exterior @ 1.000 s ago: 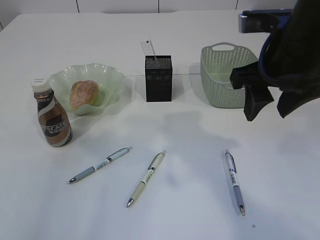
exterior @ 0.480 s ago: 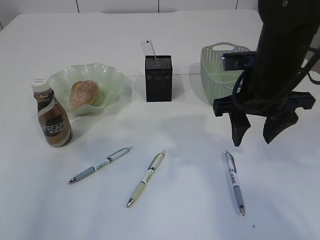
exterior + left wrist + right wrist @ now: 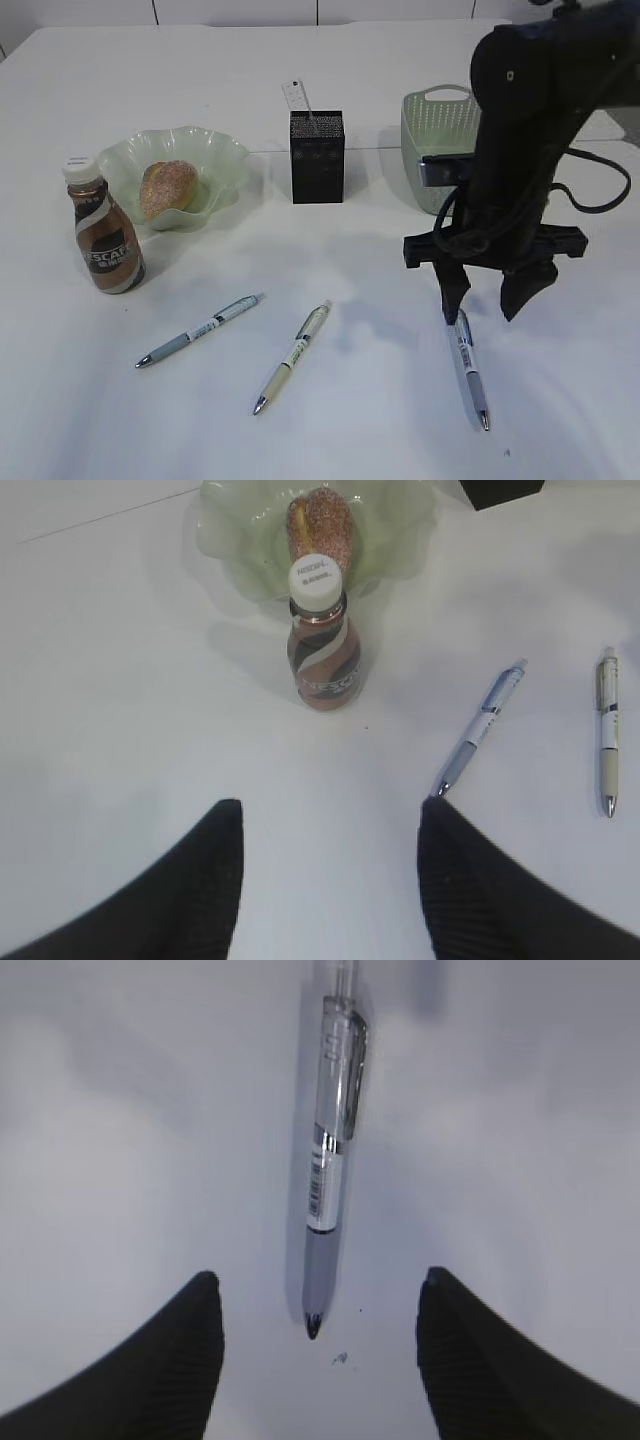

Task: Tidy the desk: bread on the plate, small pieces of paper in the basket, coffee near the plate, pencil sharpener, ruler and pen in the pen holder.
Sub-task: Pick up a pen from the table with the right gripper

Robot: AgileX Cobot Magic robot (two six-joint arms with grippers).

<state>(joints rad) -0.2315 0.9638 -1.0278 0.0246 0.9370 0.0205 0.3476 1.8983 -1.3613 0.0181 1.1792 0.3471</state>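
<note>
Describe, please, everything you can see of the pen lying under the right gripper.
The pen is a retractable ballpoint with a clear upper barrel, a clear clip, a printed barcode label, a metal band and a grey rubbery grip tapering to a dark tip. It lies flat on the white table, rightmost of three pens, tip towards the camera, clicker end away. The right gripper hangs open above its clicker end, fingers either side; no contact is visible.
</note>
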